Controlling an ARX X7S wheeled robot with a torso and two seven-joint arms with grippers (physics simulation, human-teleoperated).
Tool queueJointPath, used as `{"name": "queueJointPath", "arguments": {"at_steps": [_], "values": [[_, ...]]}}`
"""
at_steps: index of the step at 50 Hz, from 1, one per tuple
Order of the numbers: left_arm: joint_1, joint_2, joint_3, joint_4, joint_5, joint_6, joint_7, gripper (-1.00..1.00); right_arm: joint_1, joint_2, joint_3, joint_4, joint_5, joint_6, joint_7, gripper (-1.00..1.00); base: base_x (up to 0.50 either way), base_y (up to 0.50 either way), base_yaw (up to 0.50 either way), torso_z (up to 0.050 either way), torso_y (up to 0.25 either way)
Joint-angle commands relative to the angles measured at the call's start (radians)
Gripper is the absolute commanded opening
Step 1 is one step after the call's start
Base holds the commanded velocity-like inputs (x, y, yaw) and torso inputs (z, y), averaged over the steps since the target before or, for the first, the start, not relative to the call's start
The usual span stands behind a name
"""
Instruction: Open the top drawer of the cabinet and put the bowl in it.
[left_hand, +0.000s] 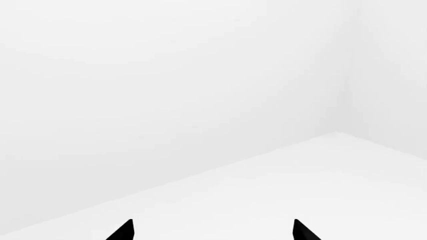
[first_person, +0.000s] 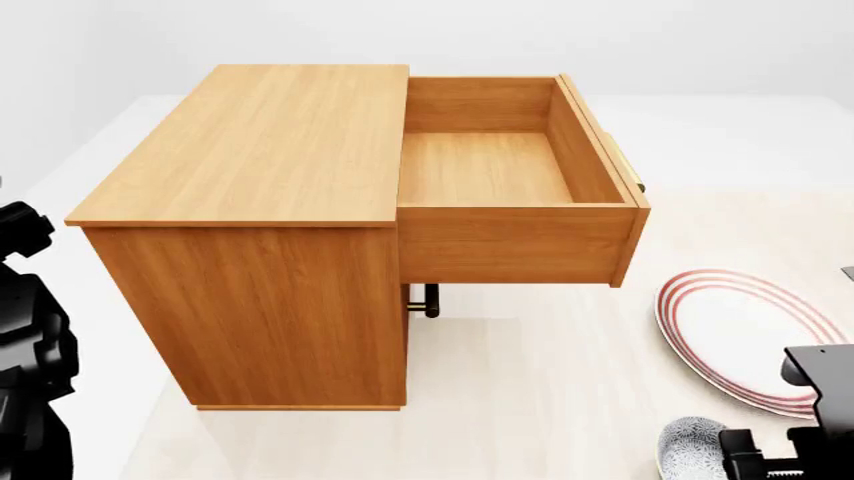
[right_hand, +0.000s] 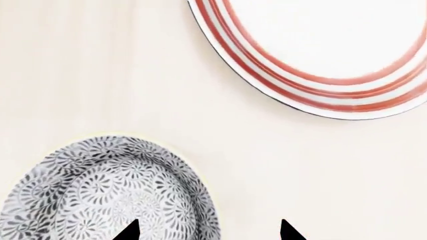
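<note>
Top drawer (first_person: 514, 170) pulled fully out of cabinet (first_person: 254, 240), interior bare. Bowl (right_hand: 110, 192) on floor beside red-ringed plate (right_hand: 320, 55), partly under right gripper (right_hand: 208, 231), fingertips spread. Left gripper (left_hand: 212, 231) spread wide, holding nothing.

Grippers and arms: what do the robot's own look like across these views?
In both wrist views only two pointed, matte black fingertips show per gripper: left gripper, right gripper. In the head view the left arm and right arm are irregular, partly rounded shapes in grey-brown and black. No cables, markings or coloured parts are visible.
</note>
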Motion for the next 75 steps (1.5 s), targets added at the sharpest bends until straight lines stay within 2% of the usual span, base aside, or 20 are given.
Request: {"name": "queueJointPath", "arguments": {"at_steps": [1, 20, 21, 40, 49, 55, 75], "values": [[0.0, 0.002, 0.002, 0.0, 0.0, 0.0, -0.002, 1.0, -0.013, -0.03, -0.053, 0.053, -0.071, -0.048, -0.055, 1.0, 0.0, 0.0, 0.0, 0.0, 0.0], [0.002, 0.003, -0.001, 0.0, -0.002, 0.0, -0.001, 1.0, -0.003, -0.088, -0.12, 0.137, -0.159, -0.114, -0.136, 1.0, 0.0, 0.0, 0.0, 0.0, 0.0], [0.002, 0.003, -0.001, 0.0, -0.001, 0.0, -0.001, 1.0, -0.005, -0.088, -0.126, 0.126, -0.165, -0.118, -0.137, -1.0, 0.0, 0.0, 0.0, 0.0, 0.0], [0.001, 0.004, -0.001, 0.0, 0.001, 0.003, -0.006, 1.0, -0.025, -0.079, -0.157, 0.084, -0.185, -0.152, -0.182, -1.0, 0.0, 0.0, 0.0, 0.0, 0.0], [0.002, 0.005, 0.0, 0.0, 0.0, 0.003, -0.008, 1.0, -0.065, -0.006, -0.115, -0.022, -0.144, -0.173, -0.148, -1.0, 0.0, 0.0, 0.0, 0.0, 0.0], [0.004, 0.006, -0.002, 0.0, -0.001, 0.003, -0.009, 1.0, -0.085, 0.057, -0.051, -0.144, -0.055, -0.154, -0.072, -1.0, 0.0, 0.0, 0.0, 0.0, 0.0], [0.006, 0.005, -0.009, 0.0, -0.001, 0.003, -0.007, 1.0, -0.047, 0.207, 0.096, -0.375, 0.157, -0.098, 0.094, -1.0, 0.0, 0.0, 0.0, 0.0, 0.0]]}}
